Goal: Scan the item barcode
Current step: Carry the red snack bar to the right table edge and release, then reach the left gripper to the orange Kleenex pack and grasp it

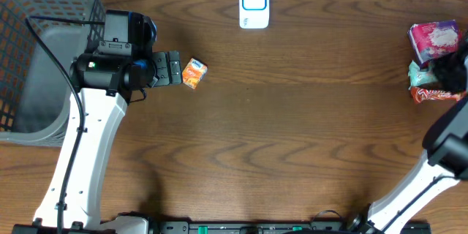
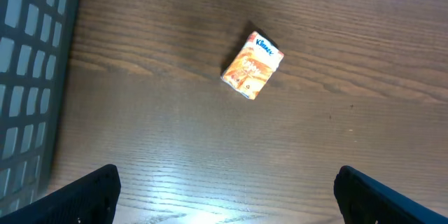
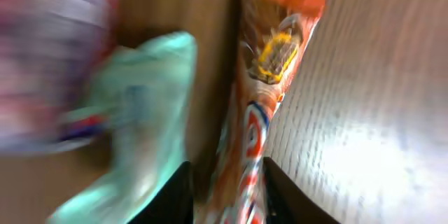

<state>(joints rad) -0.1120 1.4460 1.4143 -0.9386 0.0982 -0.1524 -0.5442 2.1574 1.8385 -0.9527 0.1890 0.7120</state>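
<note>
Wooden table (image 1: 292,153); positions taken from the scanner (image 1: 254,4).
- Right gripper (image 3: 227,196): far right of the scanner, nearer. Fingers stand either side of an orange snack wrapper (image 3: 269,63); cannot tell whether they pinch it.
- Teal pack (image 3: 150,112): touching the wrapper.
- Left gripper (image 1: 180,68): left of the scanner, jaws spread wide, released.
- Orange tissue pack (image 1: 194,73): lying flat, just beside those fingertips, scanner side.
- Pink pack (image 1: 433,38): far right.
- Grey basket (image 1: 44,80): far left.

The right wrist view is being smeared by blur, so print on the pink package (image 3: 49,49) and the teal packet (image 3: 150,105) is being left illegible. The orange wrapper (image 3: 269,56) is being cut off at the bottom edge between the right gripper (image 3: 227,178) fingers, and contact there is being left untellable. Overhead, that gripper is being cropped at the right edge, and the basket (image 1: 29,14) is being cropped at the left edge.
</note>
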